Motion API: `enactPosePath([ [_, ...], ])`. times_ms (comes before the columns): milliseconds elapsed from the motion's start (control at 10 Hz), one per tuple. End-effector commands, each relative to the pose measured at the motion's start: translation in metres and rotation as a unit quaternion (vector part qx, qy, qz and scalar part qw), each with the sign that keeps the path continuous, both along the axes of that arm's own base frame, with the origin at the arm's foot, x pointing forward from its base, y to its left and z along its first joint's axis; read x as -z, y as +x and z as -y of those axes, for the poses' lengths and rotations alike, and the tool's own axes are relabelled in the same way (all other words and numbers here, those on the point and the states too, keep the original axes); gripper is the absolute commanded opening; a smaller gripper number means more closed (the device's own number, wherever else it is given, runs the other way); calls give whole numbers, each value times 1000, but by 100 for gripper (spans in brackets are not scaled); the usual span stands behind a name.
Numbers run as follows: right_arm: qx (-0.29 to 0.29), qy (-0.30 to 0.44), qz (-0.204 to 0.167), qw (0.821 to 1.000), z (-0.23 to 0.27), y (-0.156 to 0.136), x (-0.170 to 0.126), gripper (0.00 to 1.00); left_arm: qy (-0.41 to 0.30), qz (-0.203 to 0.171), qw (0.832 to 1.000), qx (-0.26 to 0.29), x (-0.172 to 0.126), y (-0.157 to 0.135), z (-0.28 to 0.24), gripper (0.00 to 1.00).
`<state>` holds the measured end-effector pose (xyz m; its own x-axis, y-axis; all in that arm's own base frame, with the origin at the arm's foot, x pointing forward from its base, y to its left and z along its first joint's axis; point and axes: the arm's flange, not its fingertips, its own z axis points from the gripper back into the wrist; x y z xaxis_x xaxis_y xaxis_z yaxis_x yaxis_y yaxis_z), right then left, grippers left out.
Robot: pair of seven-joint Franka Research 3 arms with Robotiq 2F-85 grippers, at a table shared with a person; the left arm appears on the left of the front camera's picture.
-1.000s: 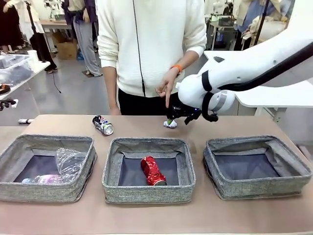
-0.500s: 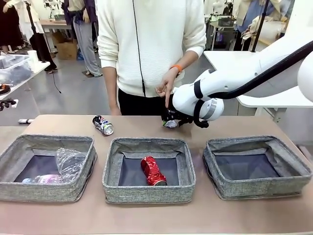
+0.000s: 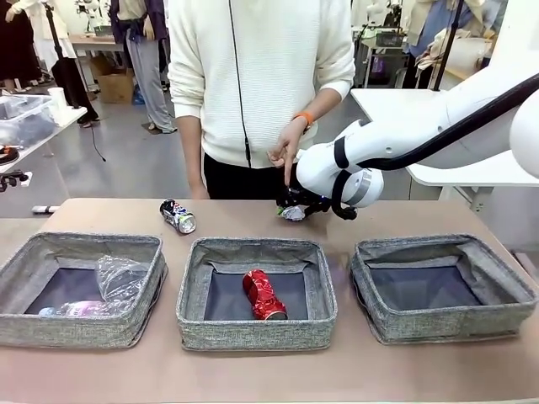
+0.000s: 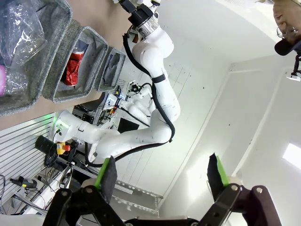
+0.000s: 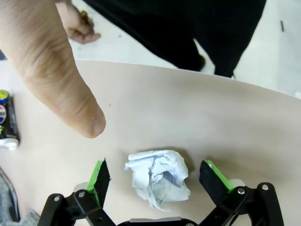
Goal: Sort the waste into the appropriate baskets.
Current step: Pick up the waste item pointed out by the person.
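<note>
A small white paper wad lies on the table between the open fingers of my right gripper, which has come down around it at the far edge. A person's finger points down just beside it. A dark blue-white printed can lies on the table behind the left basket. The left basket holds a clear plastic cup and a clear bottle. The middle basket holds a red can. The right basket has nothing in it. My left gripper is open, raised and pointing away from the table.
The person in a white sweater stands at the far side, one hand just above my right gripper. The printed can and the paper wad lie between the baskets and the far edge. In the left wrist view the baskets show sideways at top left.
My right gripper moved left and down onto the paper wad, then stayed nearly still. The person's pointing hand has held its place.
</note>
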<state>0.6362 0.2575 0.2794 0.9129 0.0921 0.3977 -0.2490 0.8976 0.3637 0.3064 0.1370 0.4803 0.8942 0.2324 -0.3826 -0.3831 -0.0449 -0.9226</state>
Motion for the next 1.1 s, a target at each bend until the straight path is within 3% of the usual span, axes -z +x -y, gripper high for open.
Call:
enactPosePath([
  [0,-7,15,-9,1000,4,-1,2,100,2,2,1000,-1,-1,-2,-1,100],
  [100,-16,15,-19,1000,3,-2,0,96,2,2,1000,-1,-1,-2,-1,100],
  [200,-23,16,-29,999,2,-3,-4,43,2,2,1000,-1,-1,-2,-1,100],
  [300,-25,16,-31,999,2,-4,-7,39,2,2,1000,-1,-1,-2,-1,100],
  [400,-29,17,-31,999,3,-5,-10,0,2,2,1000,-1,-1,-2,-1,100],
  [600,-32,24,-35,999,4,-6,-11,0,2,2,1000,-1,-1,-2,-1,100],
  [700,-32,25,-35,999,5,-7,-11,19,2,2,1000,-1,-1,-2,-1,100],
  [900,-30,28,-31,999,8,-9,-15,0,2,2,1000,-1,-1,-2,-1,100],
  [1000,-31,29,-29,999,9,-10,-16,0,2,2,1000,-1,-1,-2,-1,100],
])
